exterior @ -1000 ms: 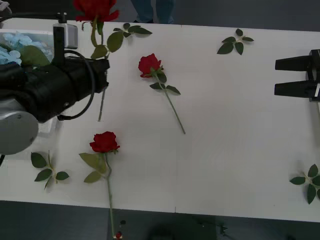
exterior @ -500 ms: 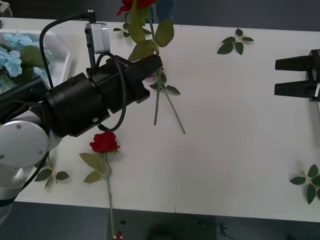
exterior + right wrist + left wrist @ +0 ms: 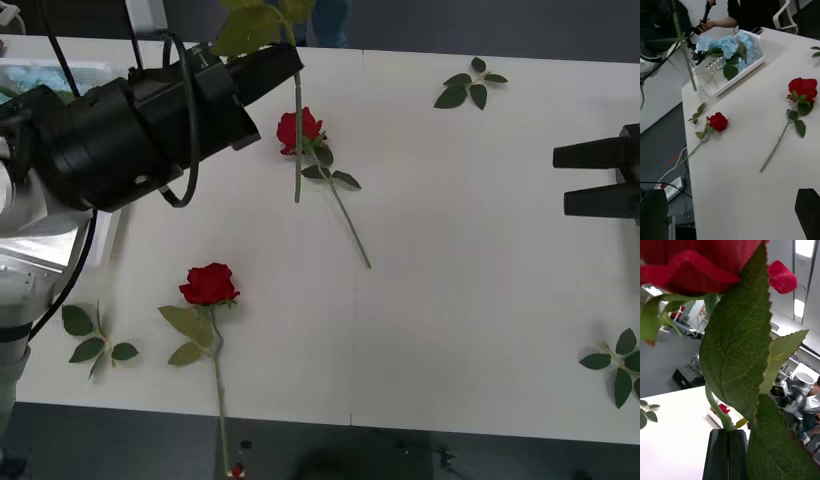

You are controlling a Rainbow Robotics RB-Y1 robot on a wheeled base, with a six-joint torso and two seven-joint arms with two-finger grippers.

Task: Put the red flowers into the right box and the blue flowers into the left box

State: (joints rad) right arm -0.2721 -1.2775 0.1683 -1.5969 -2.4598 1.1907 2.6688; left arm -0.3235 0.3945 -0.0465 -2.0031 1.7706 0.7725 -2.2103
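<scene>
1. Table [image 3: 470, 300], white and broad, is carrying what remains to be sorted: two red flowers lying flat, one mid-table [image 3: 299, 130] and one nearer the front edge [image 3: 209, 284], amid loose leaf sprigs [image 3: 470, 82].
2. Left box [image 3: 717, 80], at the table's far left corner, is holding the blue flowers [image 3: 728, 45], apparently already sorted.
3. Left gripper [image 3: 290, 62] is hanging above the table's far-left area, fingers [image 3: 727, 453] pressed together on the stem of a third red rose [image 3: 696, 262]; the stem is dangling free below, seemingly lifted clear for carrying toward the right side.
4. Right gripper [image 3: 585, 178] is starting to move at the right edge, fingers spread and empty, probably to take the rose from the other arm.
</scene>
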